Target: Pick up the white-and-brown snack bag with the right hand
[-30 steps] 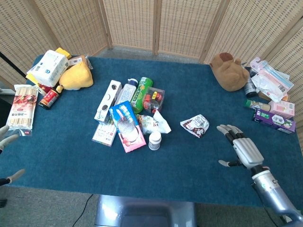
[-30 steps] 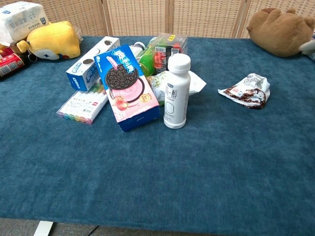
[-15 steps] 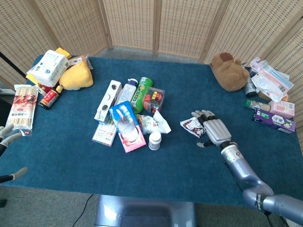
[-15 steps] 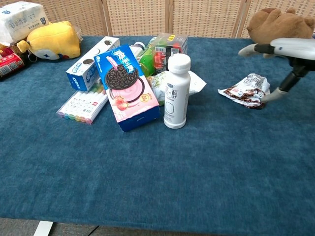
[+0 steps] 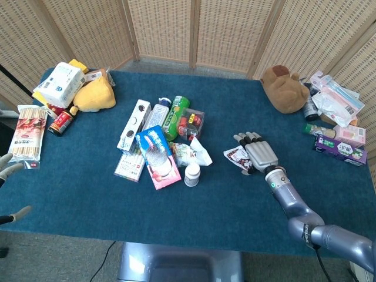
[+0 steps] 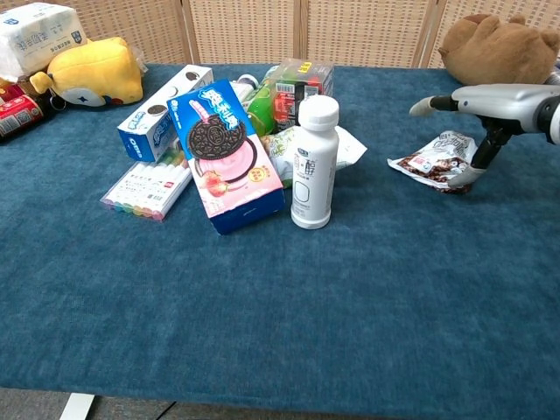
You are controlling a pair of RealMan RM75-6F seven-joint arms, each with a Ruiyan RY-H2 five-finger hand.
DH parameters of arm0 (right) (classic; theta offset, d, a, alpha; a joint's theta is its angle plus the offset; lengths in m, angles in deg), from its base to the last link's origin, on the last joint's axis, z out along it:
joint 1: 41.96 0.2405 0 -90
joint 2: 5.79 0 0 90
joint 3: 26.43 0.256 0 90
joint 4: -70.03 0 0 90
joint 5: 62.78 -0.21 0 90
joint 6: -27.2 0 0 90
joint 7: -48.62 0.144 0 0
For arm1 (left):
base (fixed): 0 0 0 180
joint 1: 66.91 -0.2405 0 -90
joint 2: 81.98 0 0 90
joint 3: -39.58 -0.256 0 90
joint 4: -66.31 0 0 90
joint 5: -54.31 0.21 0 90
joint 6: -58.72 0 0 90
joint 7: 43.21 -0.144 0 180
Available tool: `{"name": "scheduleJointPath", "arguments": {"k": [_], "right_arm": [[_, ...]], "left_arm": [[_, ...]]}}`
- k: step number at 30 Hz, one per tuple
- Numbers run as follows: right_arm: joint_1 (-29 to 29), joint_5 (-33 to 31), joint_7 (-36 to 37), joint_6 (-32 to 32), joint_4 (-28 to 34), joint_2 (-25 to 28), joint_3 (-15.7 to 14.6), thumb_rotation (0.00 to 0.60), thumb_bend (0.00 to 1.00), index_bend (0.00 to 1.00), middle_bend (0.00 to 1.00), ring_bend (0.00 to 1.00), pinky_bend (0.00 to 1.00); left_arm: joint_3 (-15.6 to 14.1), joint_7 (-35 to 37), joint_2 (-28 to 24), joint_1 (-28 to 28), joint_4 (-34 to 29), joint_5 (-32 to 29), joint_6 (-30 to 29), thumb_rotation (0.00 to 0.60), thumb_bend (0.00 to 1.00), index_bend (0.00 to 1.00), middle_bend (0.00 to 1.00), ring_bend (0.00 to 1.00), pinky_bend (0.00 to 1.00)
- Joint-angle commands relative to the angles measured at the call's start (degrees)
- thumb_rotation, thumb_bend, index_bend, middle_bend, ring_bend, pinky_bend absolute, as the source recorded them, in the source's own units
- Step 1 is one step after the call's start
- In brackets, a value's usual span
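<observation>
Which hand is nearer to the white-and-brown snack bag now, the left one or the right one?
Right. The right hand hovers open over the white-and-brown snack bag, its thumb reaching down beside it. The left hand is far off at the table's opposite edge.

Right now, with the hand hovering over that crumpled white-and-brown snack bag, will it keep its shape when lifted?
Probably not. The snack bag looks creased and lies slumped flat, so it is likely floppy and light. Its wrapper looks shiny, so it might slip between the fingers of the right hand. Lying flat, it should not roll.
</observation>
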Motion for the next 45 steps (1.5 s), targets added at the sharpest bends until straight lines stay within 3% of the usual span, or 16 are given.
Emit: {"name": "scheduleJointPath", "arguments": {"k": [1,7,10,12,13,14,16,18,20,32,45], "right_arm": [[0.7,-0.1,0.0,-0.9,-1.8,-1.0,-0.6,0.6,0.1,0.0,0.0,0.0,0.0],[1.5,-0.2,0.4,-1.8,-4.2,-2.0,-1.0,0.6,0.11,0.0,0.0,0.0,0.01],[1.8,-0.2,0.7,-2.2,-5.3,-2.5,-1.2,0.6,0.11,0.0,0.02,0.01,0.16],[1.9,0.0,0.8,-1.8,-6.3,-3.0,-1.2,0.6,0.13,0.01,0.2,0.15,0.37],[2.0,0.0,0.9,-1.9,-6.6,-3.2,-1.2,0.6,0.15,0.05,0.35,0.3,0.49],[2.0,0.1,1.1,-2.0,-6.8,-3.2,-1.3,0.6,0.16,0.13,0.5,0.44,0.6],[2.0,0.4,1.5,-2.1,-7.1,-3.2,-1.5,0.6,0.19,0.29,0.69,0.63,0.76],[1.4,1.2,2.5,-1.0,-7.0,-3.2,-1.6,0.6,0.21,0.39,0.8,0.72,0.87],[1.0,1.9,3.4,-0.2,-6.7,-2.8,-1.8,0.6,0.22,0.42,0.85,0.77,0.94],[-1.7,4.3,6.2,6.0,1.9,5.6,0.1,0.6,0.25,0.45,0.88,0.8,0.98],[-1.2,0.9,-2.4,12.0,20.7,17.8,5.5,0.6,0.25,0.45,0.88,0.8,0.98]], "left_arm": [[0.0,-0.2,0.1,0.0,0.0,-0.1,0.1,0.6,0.0,0.19,0.0,0.0,0.0],[0.1,-0.6,0.2,0.0,0.0,-0.5,0.3,0.6,0.0,0.19,0.0,0.0,0.0],[0.1,-0.7,0.3,0.1,0.0,-0.7,0.4,0.6,0.0,0.19,0.0,0.0,0.0],[0.1,-0.8,0.3,0.1,0.0,-0.8,0.5,0.6,0.0,0.19,0.0,0.0,0.0],[0.1,-0.8,0.3,0.1,0.0,-0.8,0.6,0.6,0.0,0.19,0.0,0.0,0.0],[0.1,-0.9,0.3,0.1,0.0,-0.9,0.6,0.6,0.0,0.19,0.0,0.0,0.0],[0.1,-1.0,0.3,0.1,-0.1,-0.9,0.5,0.6,0.0,0.19,0.0,0.0,0.0],[0.2,-1.0,0.3,0.0,-0.1,-0.9,0.3,0.6,0.0,0.19,0.0,0.0,0.0],[0.2,-1.0,0.3,-0.1,-0.1,-0.9,0.2,0.6,0.0,0.19,0.0,0.0,0.0],[0.0,-0.8,0.2,-0.2,-0.3,0.0,-0.2,0.6,0.0,0.19,0.0,0.0,0.0],[-0.3,0.7,-0.3,-0.3,-0.6,1.2,-0.9,0.6,0.0,0.19,0.0,0.0,0.0]]}}
